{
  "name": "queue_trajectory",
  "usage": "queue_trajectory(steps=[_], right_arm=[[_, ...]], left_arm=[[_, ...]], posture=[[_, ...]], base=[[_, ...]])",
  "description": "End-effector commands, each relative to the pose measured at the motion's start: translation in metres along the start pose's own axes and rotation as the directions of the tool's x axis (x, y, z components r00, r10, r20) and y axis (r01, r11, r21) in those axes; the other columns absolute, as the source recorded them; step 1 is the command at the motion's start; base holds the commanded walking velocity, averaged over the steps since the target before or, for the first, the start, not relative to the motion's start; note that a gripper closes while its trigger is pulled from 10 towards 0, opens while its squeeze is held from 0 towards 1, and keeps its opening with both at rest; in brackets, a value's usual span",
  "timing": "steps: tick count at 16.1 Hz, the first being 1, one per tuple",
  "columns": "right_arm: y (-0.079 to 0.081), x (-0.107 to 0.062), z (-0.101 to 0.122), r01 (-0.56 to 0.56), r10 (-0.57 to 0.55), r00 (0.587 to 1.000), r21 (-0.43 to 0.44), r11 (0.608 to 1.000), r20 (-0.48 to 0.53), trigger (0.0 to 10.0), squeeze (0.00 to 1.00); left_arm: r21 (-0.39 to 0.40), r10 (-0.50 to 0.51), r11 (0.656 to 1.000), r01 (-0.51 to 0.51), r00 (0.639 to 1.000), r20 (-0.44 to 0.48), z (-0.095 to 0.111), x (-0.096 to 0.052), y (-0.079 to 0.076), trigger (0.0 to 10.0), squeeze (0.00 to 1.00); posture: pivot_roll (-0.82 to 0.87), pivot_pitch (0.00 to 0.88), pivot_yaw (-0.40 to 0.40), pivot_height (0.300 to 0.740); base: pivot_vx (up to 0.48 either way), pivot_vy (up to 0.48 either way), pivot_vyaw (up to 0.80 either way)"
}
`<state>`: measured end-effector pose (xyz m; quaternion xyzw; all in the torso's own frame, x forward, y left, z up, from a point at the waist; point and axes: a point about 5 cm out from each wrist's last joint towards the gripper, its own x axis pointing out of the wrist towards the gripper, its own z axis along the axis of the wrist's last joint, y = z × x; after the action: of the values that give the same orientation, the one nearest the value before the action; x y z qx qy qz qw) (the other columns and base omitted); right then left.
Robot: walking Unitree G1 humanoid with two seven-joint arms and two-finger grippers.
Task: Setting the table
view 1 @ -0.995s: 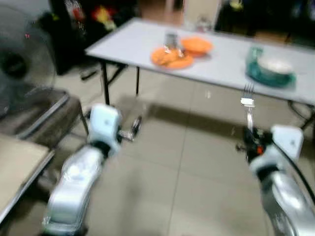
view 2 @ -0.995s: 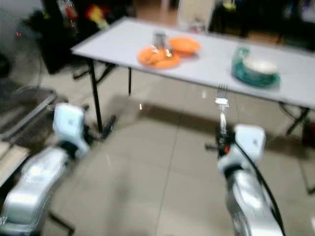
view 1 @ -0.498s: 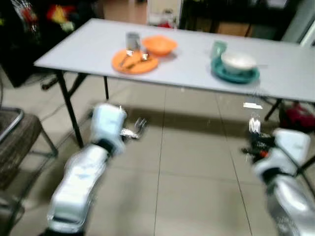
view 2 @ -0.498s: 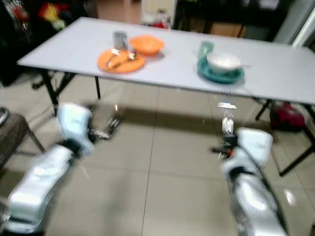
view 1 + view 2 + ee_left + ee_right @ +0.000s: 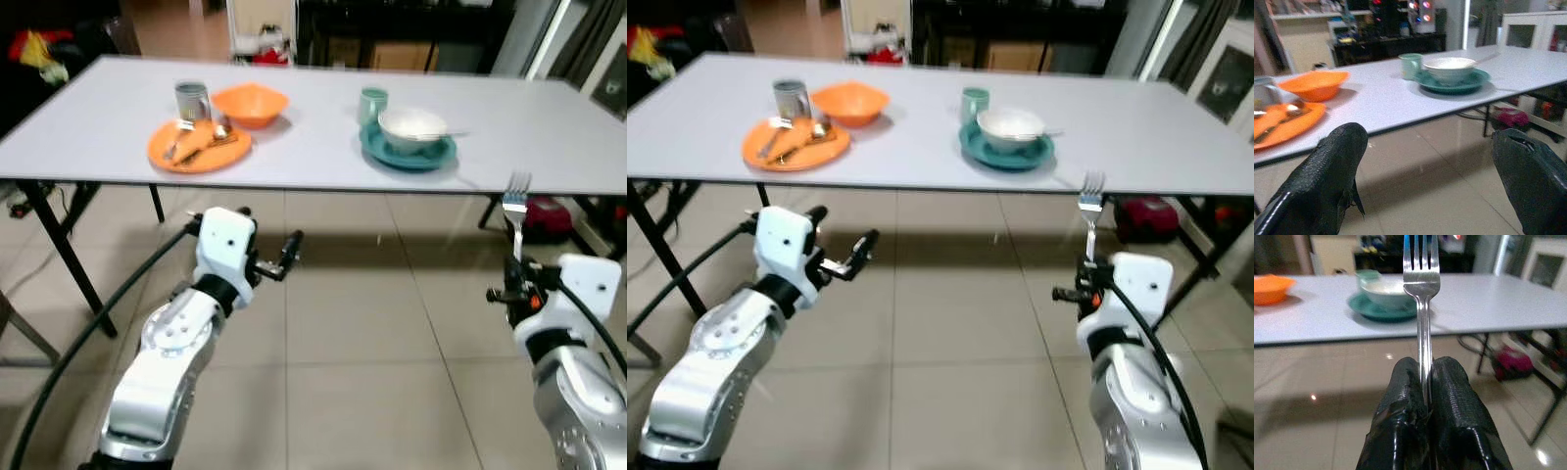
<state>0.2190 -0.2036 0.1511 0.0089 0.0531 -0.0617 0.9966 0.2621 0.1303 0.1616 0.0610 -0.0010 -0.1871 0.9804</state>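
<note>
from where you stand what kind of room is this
Probably a home dining area: a long white folding table on a tiled floor, laid with an orange plate and a teal plate holding a white bowl.

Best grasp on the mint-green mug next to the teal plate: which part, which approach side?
Grip the mint-green mug around its round body, coming from the near table edge and slightly left. It stands upright, and the white bowl on the teal plate crowds its right side. The open left claw is free; the right claw holds the silver fork.
</note>
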Motion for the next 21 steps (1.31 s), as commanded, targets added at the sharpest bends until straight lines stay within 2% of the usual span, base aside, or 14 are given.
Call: queue_trajectory(steps=[1,7,11,15,21], right_arm=[[0.006,0.003,0.002,-0.033,0.033,0.999,-0.005,0.999,0.009,10.0,0.00],[0.007,0.003,-0.003,-0.049,0.049,0.999,-0.033,0.998,-0.003,10.0,0.00],[0.006,0.003,-0.004,-0.044,0.043,0.999,-0.021,0.999,-0.013,10.0,0.00],[0.006,0.001,-0.005,-0.041,0.041,0.999,-0.022,0.999,-0.016,10.0,0.00],[0.005,0.001,-0.005,-0.037,0.036,0.999,-0.026,0.999,-0.011,10.0,0.00]], left_arm=[[0.010,0.029,1.000,-0.029,1.000,-0.005,-0.001,-0.001,0.007,10.0,0.00],[0.017,0.095,0.995,-0.095,0.995,-0.005,-0.002,-0.004,0.016,10.0,0.00],[0.016,0.093,0.996,-0.093,0.996,-0.005,-0.001,-0.003,0.016,10.0,0.00],[0.014,0.082,0.997,-0.082,0.997,-0.005,-0.001,-0.002,0.015,10.0,0.00],[0.017,0.070,0.997,-0.070,0.997,-0.007,-0.002,-0.003,0.013,10.0,0.00]], posture=[[-0.02,0.000,-0.053,0.740],[-0.01,0.000,-0.058,0.740],[-0.02,0.000,-0.050,0.740],[-0.02,0.000,-0.046,0.740],[-0.01,0.000,-0.048,0.740]], base=[[0.330,0.000,0.00],[0.331,0.000,0.00],[0.332,0.000,0.00],[0.332,0.000,-0.71],[0.333,0.000,0.00]])
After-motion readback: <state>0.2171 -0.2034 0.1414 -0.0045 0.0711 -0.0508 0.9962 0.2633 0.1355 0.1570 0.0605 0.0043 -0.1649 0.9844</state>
